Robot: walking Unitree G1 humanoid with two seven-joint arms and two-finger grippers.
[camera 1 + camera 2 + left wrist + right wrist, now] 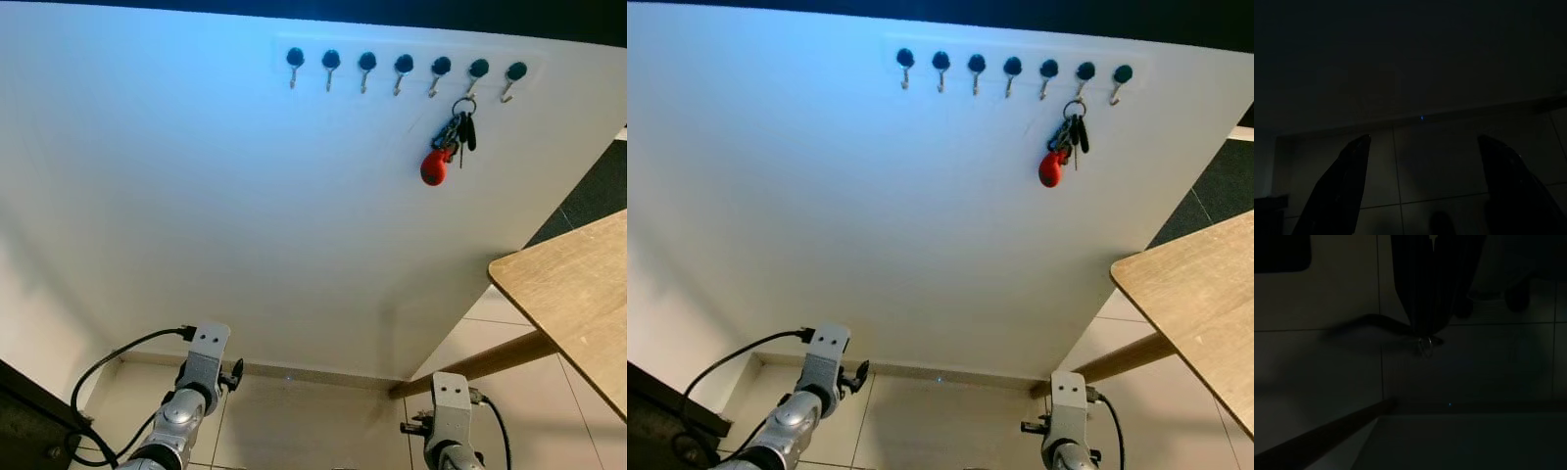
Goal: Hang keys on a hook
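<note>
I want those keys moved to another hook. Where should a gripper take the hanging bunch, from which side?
Probably pinch the key bunch just below its ring, coming straight at the wall, closing from both sides. The ring sits over the hook, so a high grip lifts it off; the red fob dangles loosely.

White wall lit bluish at the top, pale tiled floor below, wooden table at right.

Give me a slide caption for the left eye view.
Keys with a red fob hang from the sixth hook on a white wall, both arms lowered.
</note>
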